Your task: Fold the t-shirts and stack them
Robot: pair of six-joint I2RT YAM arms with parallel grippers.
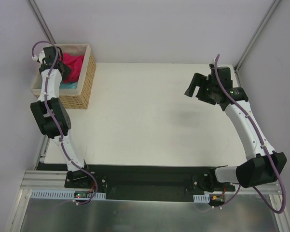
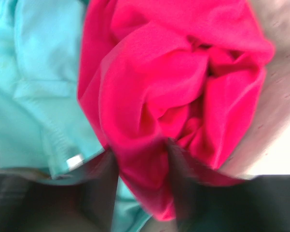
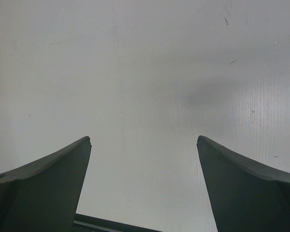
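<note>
The crimson-pink t-shirt [image 1: 75, 65] lies bunched in the wicker basket [image 1: 87, 81] at the far left, on top of the teal t-shirt [image 1: 70, 85]. My left gripper [image 1: 62, 66] is down in the basket. In the left wrist view its fingers [image 2: 141, 145] stand on either side of a thick fold of the pink shirt [image 2: 183, 72], pinching it, with the teal shirt [image 2: 34, 87] to the left. The view is blurred. The black t-shirt is out of view. My right gripper [image 1: 195, 90] hovers open and empty over the table's right part [image 3: 144, 140].
The white table [image 1: 145, 125] lies between the arms. The basket stands at its far left corner against the wall. Metal frame posts rise at the back left and back right corners.
</note>
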